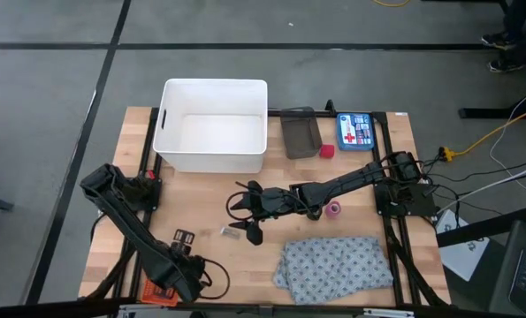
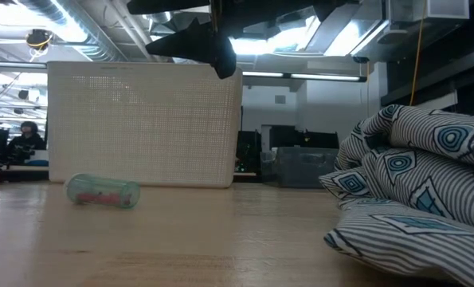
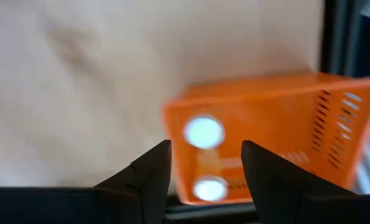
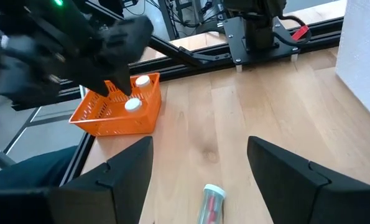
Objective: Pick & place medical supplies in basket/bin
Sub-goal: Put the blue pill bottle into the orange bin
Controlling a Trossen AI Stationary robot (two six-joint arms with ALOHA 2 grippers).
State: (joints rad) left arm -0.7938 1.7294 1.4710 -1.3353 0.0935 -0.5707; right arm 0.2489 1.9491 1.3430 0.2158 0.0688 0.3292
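Now we look down from the high view. The left hand [image 1: 185, 276] sits at the near left corner of the tabletop [image 1: 201, 199], right over the orange basket [image 1: 159, 291]. The right hand [image 1: 242, 215] reaches out over the middle of the tabletop, with its fingers apart and nothing in them. A small clear tube [image 1: 232, 231] lies just beside it. A pink roll [image 1: 334, 208] sits close by the right arm. The grey dotted cloth [image 1: 338, 265] lies bunched at the near right. At the far side we see a white tub [image 1: 213, 125], a dark tray [image 1: 300, 132], a red block [image 1: 327, 151] and a blue first aid box [image 1: 356, 130].

From the low view, the clear tube [image 2: 103, 191] lies on its side on the wood. The right hand [image 2: 213, 41] hangs above it, not touching. The cloth [image 2: 412, 187] is piled at the right, and the white tub [image 2: 145, 123] stands behind.

In the left wrist view, the left hand [image 3: 205, 165] is partly open and holds nothing. The basket [image 3: 272, 134] lies just under it, with two white round caps [image 3: 203, 132] inside.

In the right wrist view, the right hand [image 4: 200, 165] is open and empty. The tube [image 4: 211, 202] lies on the tabletop between its fingers, lower down. Farther off, the left hand [image 4: 119, 87] is over the basket [image 4: 119, 112].
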